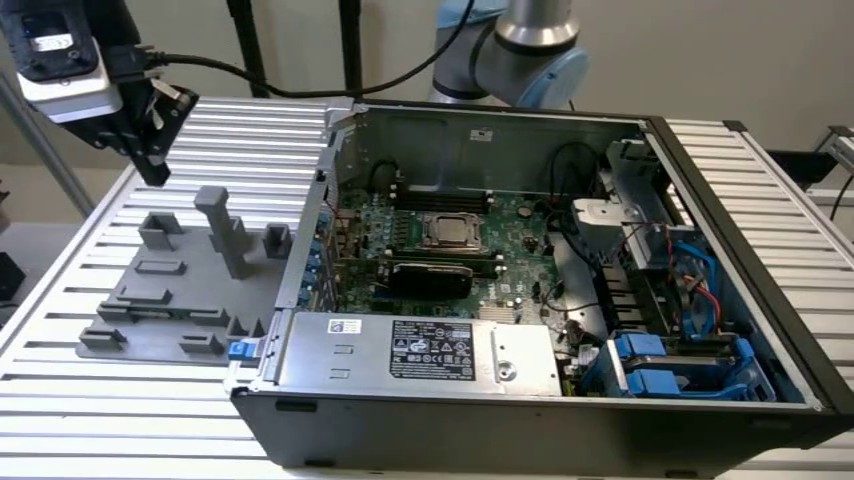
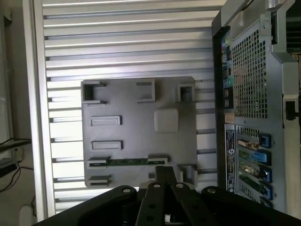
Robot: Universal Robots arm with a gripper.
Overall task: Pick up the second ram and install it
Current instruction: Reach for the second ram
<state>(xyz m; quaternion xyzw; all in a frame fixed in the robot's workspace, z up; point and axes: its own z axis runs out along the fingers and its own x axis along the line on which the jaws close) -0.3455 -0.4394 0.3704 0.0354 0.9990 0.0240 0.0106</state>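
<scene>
At 10 o'clock in the exterior view the gripper point(image 1: 155, 172) hangs clenched and empty above the grey holder tray point(image 1: 200, 290) at 9 o'clock; the second ram point(image 2: 129, 162) sits in a tray slot. The open computer case point(image 1: 467, 430) stands at 3 o'clock

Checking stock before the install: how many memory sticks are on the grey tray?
1: a green stick held in a long slot near one edge of the tray. Others may be hidden.
</scene>
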